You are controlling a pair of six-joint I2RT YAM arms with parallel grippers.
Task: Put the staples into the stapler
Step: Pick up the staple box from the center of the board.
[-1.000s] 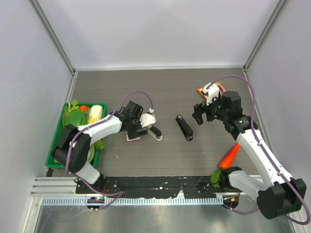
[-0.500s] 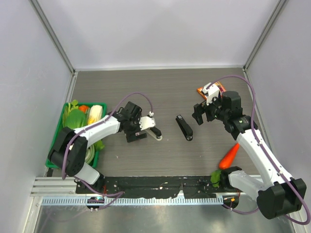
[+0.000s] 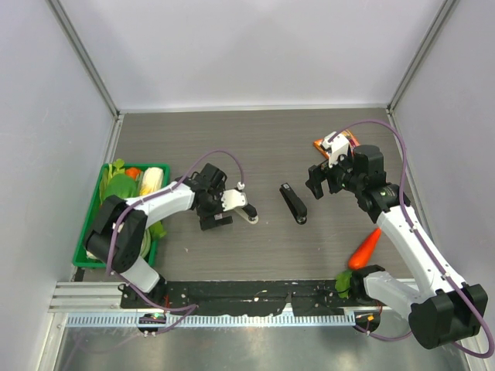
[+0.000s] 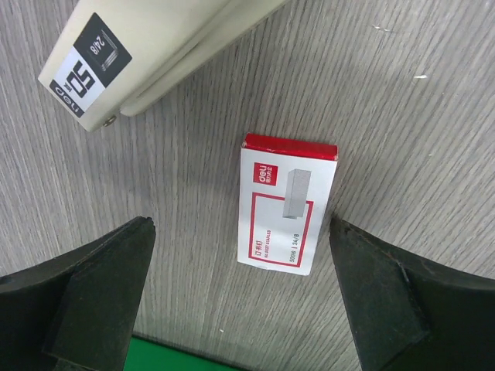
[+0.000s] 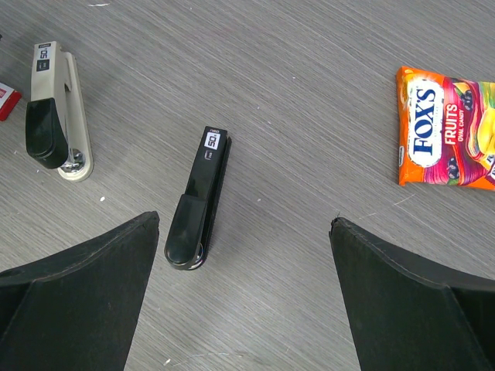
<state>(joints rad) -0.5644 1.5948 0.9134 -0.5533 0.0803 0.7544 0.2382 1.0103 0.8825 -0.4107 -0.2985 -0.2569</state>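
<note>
The staples box, small and white with a red label, lies flat on the grey table. My left gripper is open just above it, one finger on each side, touching nothing. In the top view this gripper hides the box. A white stapler lies just right of it and also shows in the left wrist view. A black stapler lies mid-table. My right gripper is open and empty above the table, to the right of the black stapler.
A green basket of vegetables stands at the left edge. An orange snack packet lies at the back right, partly under the right arm. A carrot lies near the right arm's base. Walls close in the table.
My left gripper has shifted slightly toward the near side and now covers the staples box in the top view. The right arm has not moved.
</note>
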